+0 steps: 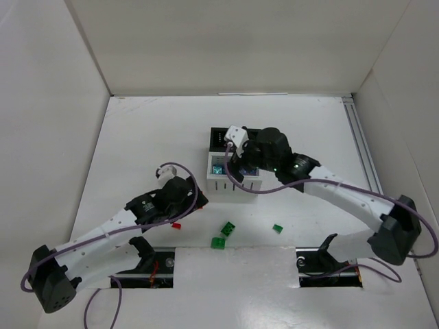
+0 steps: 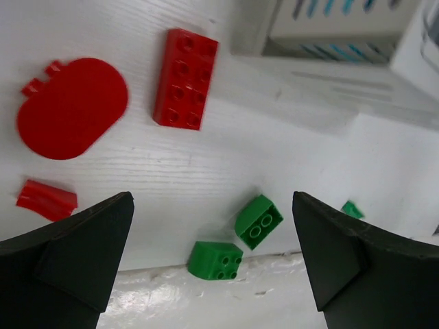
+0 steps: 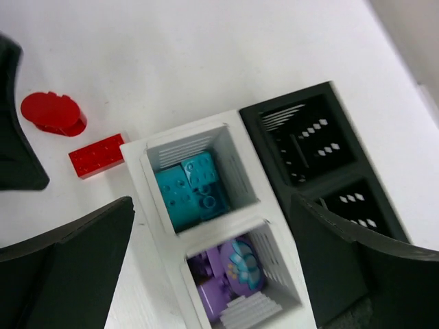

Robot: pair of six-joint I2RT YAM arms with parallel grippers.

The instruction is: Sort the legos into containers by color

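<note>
My left gripper (image 2: 211, 205) is open and empty above the table, also seen in the top view (image 1: 188, 199). Below it lie a red oval (image 2: 72, 106), a red brick (image 2: 185, 77), a small red piece (image 2: 46, 197) and two green bricks (image 2: 258, 221) (image 2: 215, 260). My right gripper (image 3: 212, 205) is open and empty, hovering over the white bins (image 3: 178, 131). One white bin holds teal bricks (image 3: 192, 190), the other purple pieces (image 3: 230, 277). The two black bins (image 3: 288, 99) beside them look empty.
A third small green piece (image 1: 278, 227) lies to the right of the two green bricks (image 1: 228, 228). A small red piece (image 1: 176, 225) lies by the left arm. White walls enclose the table, and a raised white strip (image 2: 206, 295) runs along its near edge.
</note>
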